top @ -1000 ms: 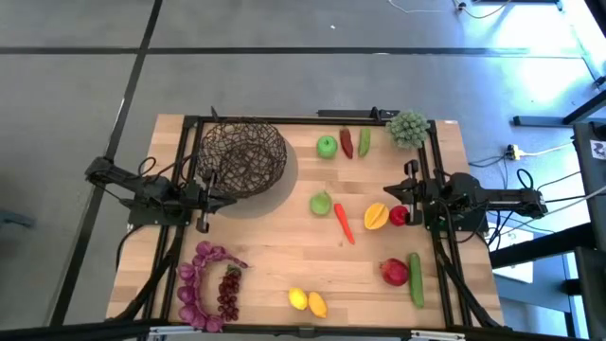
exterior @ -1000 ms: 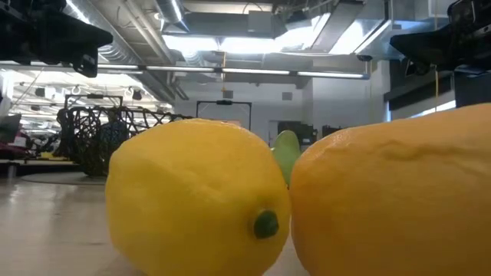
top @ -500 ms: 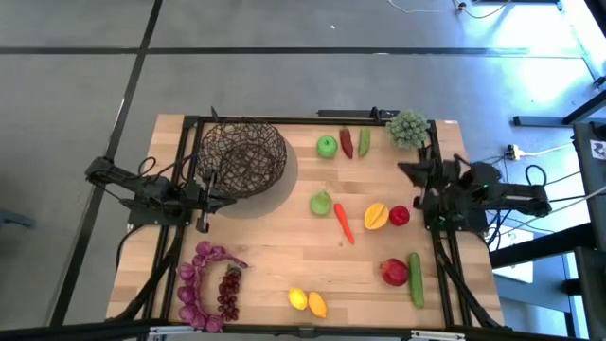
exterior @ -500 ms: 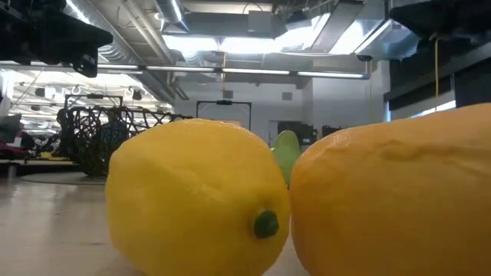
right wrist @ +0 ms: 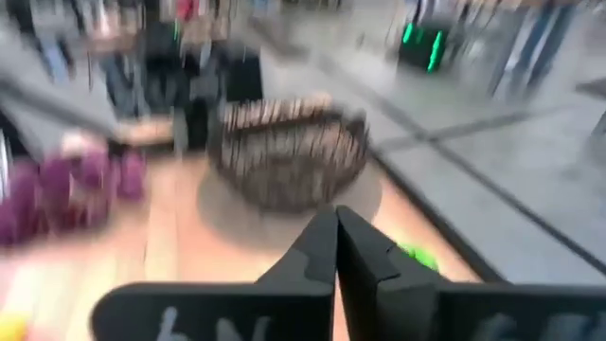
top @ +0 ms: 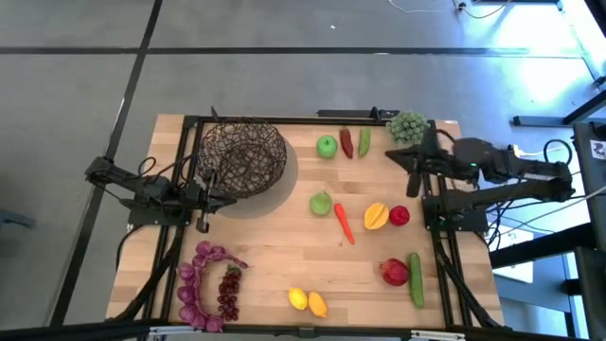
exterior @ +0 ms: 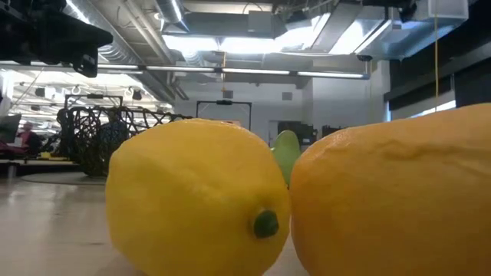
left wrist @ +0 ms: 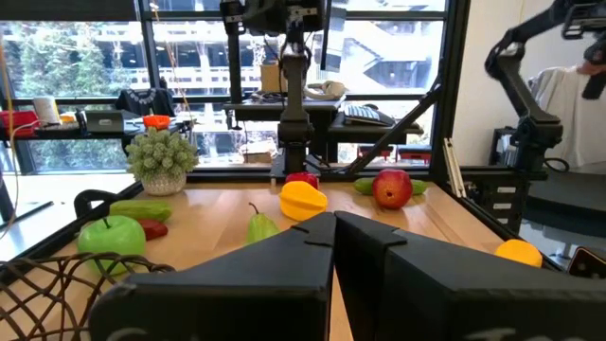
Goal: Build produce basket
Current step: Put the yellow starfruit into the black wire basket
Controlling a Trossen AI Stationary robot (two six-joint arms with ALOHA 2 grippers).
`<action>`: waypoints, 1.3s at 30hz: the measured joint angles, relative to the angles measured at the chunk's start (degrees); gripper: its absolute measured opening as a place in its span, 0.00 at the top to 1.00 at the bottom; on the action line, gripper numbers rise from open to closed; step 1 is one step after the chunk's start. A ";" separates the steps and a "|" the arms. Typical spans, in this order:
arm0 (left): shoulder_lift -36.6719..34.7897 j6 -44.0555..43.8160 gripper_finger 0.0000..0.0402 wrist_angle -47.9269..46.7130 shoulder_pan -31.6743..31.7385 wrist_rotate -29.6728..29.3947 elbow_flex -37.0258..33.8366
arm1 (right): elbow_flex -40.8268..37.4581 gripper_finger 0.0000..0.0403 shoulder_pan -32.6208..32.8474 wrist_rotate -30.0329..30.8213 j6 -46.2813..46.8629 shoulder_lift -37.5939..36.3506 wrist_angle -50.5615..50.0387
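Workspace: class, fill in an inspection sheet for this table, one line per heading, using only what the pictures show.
Surface: wooden table, inside a black frame.
Job's things: basket holds no produce; green apple, carrot, mango, lemons, cucumber, pomegranate and grapes lie on the wood.
Clutter: pale-green bushy clump at the far right corner.
Grippers: left gripper shut, beside the basket; right gripper shut, near the clump; neither holds anything.
Cables: white cable and plug on the floor, right.
Surroundings: grey floor; windows and desks beyond.

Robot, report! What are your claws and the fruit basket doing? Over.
Left claw shut, beside basket. Right claw shut, empty, near the bushy clump. Basket empty; produce on the table. Nothing blocking.
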 joint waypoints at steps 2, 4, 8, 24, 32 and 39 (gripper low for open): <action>-0.01 0.01 1.00 0.00 0.00 0.00 0.00 | 4.43 1.00 0.00 -2.25 1.11 4.57 -6.82; 0.00 0.02 1.00 -0.02 -0.01 0.00 -0.02 | 8.38 1.00 -0.02 -6.04 2.27 8.18 -11.94; 0.00 0.02 1.00 0.00 0.00 0.00 0.00 | 15.12 1.00 0.00 -13.97 2.97 13.36 -18.36; 0.28 -1.58 1.00 2.39 -0.02 0.90 3.19 | 20.80 1.00 -0.02 -18.78 -3.17 20.02 -25.62; 7.27 -3.90 1.00 -13.40 -0.02 -1.05 15.29 | 20.78 0.99 -0.02 -15.96 -3.13 21.80 -27.77; 14.57 -10.06 1.00 -21.60 -0.01 -1.86 22.79 | 20.76 0.84 0.00 -14.71 -3.16 24.50 -31.91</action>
